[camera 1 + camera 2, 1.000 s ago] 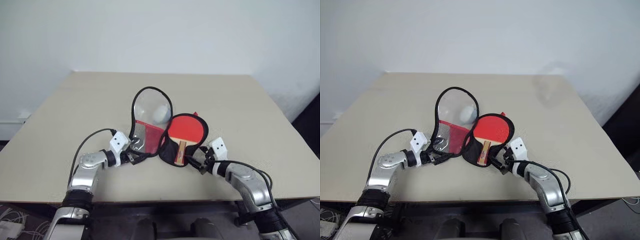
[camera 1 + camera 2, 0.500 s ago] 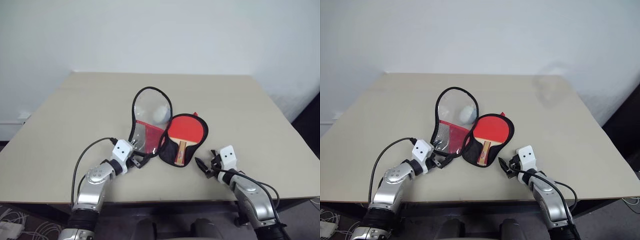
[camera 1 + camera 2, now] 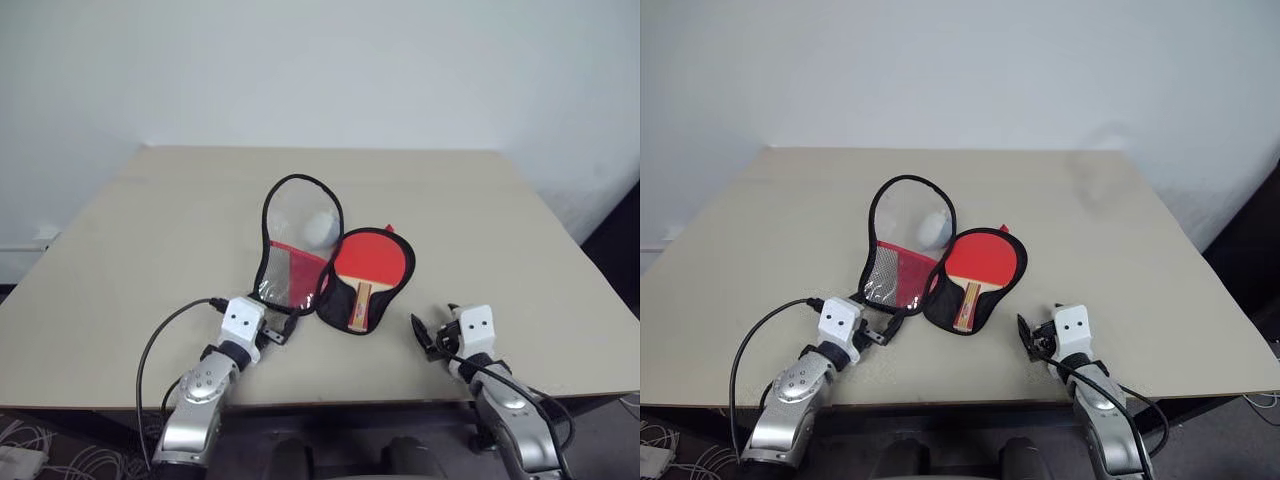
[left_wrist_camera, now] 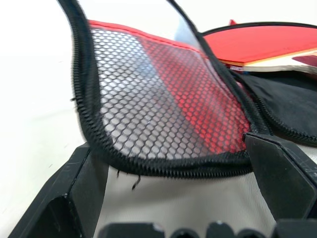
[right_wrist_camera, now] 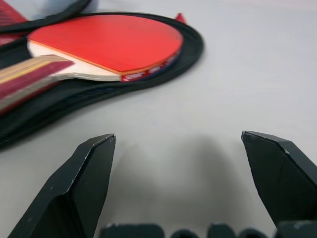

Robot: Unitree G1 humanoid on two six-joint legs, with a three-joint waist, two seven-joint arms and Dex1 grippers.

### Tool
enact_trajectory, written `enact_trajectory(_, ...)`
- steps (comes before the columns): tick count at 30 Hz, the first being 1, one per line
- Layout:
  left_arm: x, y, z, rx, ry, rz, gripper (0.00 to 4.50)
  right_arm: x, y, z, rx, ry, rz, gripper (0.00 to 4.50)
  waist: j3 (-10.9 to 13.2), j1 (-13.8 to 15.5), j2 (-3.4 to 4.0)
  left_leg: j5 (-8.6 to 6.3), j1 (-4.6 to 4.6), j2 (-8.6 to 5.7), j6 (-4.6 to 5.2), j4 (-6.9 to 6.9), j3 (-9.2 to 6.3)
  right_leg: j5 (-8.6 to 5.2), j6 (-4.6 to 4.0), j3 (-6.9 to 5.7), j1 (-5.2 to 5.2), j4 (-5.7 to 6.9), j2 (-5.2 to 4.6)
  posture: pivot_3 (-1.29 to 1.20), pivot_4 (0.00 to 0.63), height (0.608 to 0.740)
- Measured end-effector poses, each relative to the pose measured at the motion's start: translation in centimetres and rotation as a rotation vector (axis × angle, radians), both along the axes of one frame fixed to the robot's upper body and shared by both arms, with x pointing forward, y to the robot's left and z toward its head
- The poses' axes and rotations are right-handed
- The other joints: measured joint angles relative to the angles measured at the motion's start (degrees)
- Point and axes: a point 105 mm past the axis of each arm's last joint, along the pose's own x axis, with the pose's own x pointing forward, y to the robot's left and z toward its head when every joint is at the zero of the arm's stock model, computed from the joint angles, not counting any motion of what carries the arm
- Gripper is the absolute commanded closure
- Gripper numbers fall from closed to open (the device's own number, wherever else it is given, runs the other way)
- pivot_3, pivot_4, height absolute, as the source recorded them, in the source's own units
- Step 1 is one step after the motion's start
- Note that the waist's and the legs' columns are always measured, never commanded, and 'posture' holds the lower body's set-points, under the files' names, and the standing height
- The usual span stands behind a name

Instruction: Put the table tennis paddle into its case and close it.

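The case (image 3: 334, 302) lies unzipped in the middle of the table. Its black half lies flat and holds the table tennis paddle (image 3: 373, 261), red face up, wooden handle toward me. The lid (image 3: 298, 222), with clear window and red mesh, stands tilted up to the left. My left gripper (image 3: 277, 331) is open just in front of the lid's lower edge, and in the left wrist view that zip edge (image 4: 163, 166) runs between its fingers. To the right of the case my right gripper (image 3: 424, 336) is open over bare table, with the paddle (image 5: 106, 42) ahead of it.
A pale round thing (image 3: 321, 227) shows through the lid's clear window. The beige table (image 3: 150, 240) has bare room all round the case. Its front edge runs just behind both grippers, and a white wall stands beyond the far edge.
Both arms have drawn back toward the table's front edge. The right gripper has moved right, away from the case's handle end. The left gripper has turned to face the lid's lower edge. Case and paddle stay put.
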Motion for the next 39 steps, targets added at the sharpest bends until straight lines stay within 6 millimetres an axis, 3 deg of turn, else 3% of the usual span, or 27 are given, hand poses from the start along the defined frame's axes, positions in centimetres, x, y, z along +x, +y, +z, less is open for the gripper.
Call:
enact_trajectory(18, -4.1, 1.9, 0.5, -0.023, -0.037, 0.351, 0.00, -2.0, -3.4, 1.6, -0.081, -0.135, -0.232, 0.10, -0.11, 0.16, 0.26, -0.11, -0.04, 0.03, -0.03, -0.14, 0.01, -0.04, -0.04, -0.08, -0.11, -0.14, -0.08, 0.00, 0.000, 0.740)
enact_trajectory(22, -3.6, 1.7, -0.4, -0.021, 0.004, 0.306, 0.00, -1.8, -3.2, -0.4, -0.067, -0.048, -0.220, 0.10, -0.27, 0.74, 0.64, -0.12, -0.04, 0.03, -0.02, -0.14, 0.00, -0.04, -0.06, -0.12, -0.10, -0.14, -0.10, 0.00, 0.000, 0.740)
enact_trajectory(39, 0.1, 1.2, 0.4, -0.046, 0.047, 0.085, 0.00, 1.6, -1.6, 1.2, 0.099, -0.043, -0.110, 0.10, -0.37, 1.22, 0.92, -0.11, -0.02, 0.06, -0.02, 0.05, 0.03, 0.00, -0.08, -0.10, -0.07, -0.05, -0.06, 0.00, 0.000, 0.740)
